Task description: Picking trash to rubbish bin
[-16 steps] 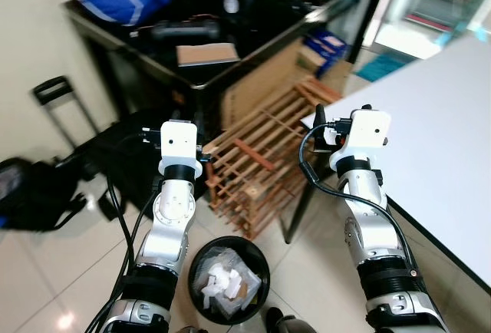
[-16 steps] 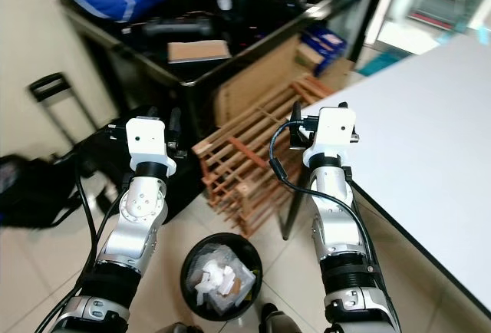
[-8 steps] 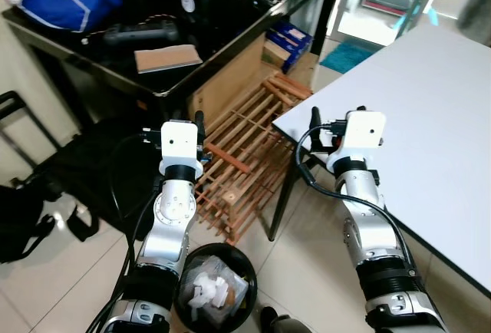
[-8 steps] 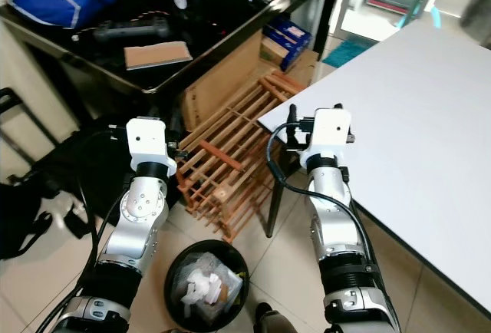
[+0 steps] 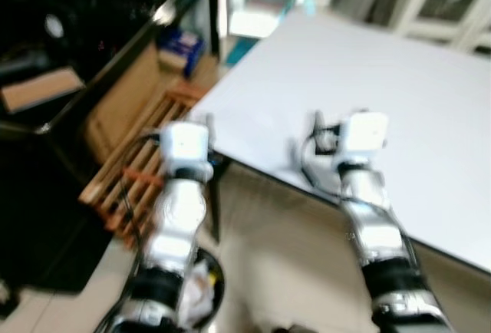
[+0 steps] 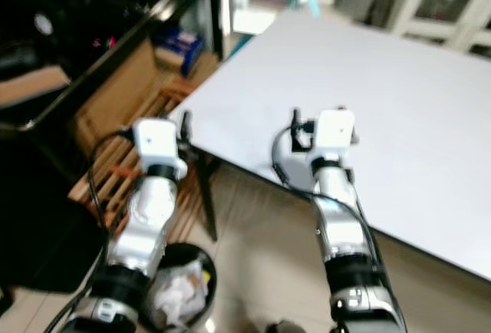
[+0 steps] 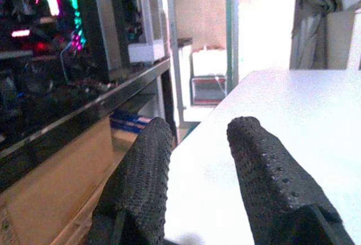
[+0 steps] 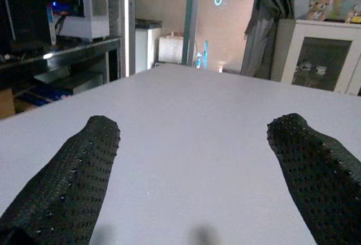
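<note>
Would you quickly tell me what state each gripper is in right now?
Left gripper: open, a modest gap between the fingers, holding nothing.
Right gripper: open wide, holding nothing, above the white table.

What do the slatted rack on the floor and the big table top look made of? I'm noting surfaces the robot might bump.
The slatted rack looks like bare reddish-brown wood, judging by its thin crossed slats. The table top looks like a smooth matte white or pale grey laminate or painted board; blur leaves that open.
</note>
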Controlling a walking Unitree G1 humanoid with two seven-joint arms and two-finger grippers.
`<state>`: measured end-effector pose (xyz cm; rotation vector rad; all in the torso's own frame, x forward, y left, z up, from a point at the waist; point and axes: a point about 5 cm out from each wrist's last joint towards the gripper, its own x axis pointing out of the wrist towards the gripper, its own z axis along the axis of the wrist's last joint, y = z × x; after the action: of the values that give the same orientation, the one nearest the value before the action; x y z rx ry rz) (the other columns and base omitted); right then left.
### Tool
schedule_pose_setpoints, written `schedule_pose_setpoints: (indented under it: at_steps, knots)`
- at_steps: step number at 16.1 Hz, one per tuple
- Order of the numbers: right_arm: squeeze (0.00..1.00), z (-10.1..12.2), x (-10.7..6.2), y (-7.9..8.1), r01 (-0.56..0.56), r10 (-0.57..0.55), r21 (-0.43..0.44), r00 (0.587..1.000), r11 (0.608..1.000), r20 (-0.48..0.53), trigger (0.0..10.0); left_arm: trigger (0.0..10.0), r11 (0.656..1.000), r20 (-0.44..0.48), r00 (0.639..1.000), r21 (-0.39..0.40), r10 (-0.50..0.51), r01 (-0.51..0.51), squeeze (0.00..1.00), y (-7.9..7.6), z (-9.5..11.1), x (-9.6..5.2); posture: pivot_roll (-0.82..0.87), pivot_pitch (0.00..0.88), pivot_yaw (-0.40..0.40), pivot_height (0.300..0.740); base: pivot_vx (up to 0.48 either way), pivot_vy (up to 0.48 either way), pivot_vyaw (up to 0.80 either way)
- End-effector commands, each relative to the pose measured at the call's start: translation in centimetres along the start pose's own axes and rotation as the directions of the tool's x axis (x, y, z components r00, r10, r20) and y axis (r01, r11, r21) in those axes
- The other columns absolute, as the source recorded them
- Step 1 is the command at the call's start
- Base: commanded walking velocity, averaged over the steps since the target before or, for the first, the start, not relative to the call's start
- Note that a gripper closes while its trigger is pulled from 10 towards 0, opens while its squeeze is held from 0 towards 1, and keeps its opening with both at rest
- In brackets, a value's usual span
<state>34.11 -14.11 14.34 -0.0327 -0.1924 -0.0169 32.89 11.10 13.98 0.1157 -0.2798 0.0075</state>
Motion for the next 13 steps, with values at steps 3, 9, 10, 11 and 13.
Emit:
schedule_pose_setpoints:
  at_steps: [3,9,10,11,13]
  knots:
    - [0.0,0.17,0.07,0.91,-0.028,0.028,0.007,1.0,1.0,0.003,10.0,10.0,1.0,-0.01,1.0,0.01,0.021,-0.021,0.0,0.87,-0.35,-0.11,-0.04,0.093,0.011,0.74,0.0,0.0,0.0]
    - [0.0,0.15,0.07,0.85,-0.026,0.026,0.02,1.0,0.999,0.003,10.0,10.0,1.0,-0.007,1.0,0.026,0.009,-0.009,0.0,0.77,-0.29,0.0,-0.05,0.095,0.016,0.74,0.0,-0.169,0.0]
    - [0.0,0.17,0.07,0.86,-0.027,0.027,0.024,1.0,0.999,0.003,10.0,10.0,1.0,-0.007,1.0,0.025,0.008,-0.008,0.0,0.75,-0.29,0.01,-0.05,0.094,0.015,0.74,0.0,-0.364,0.0]
    - [0.0,0.15,0.08,0.87,-0.028,0.028,0.025,1.0,0.999,0.0,10.0,10.0,1.0,-0.007,1.0,0.025,0.008,-0.008,0.0,0.74,-0.3,0.01,-0.05,0.094,0.015,0.74,0.0,-0.356,0.0]
    - [0.0,0.09,0.1,0.99,-0.037,0.037,0.031,0.999,0.999,-0.006,10.0,10.0,1.0,-0.007,1.0,0.023,0.009,-0.009,0.0,0.73,-0.29,0.02,-0.05,0.095,0.015,0.74,0.0,-0.352,-0.8]
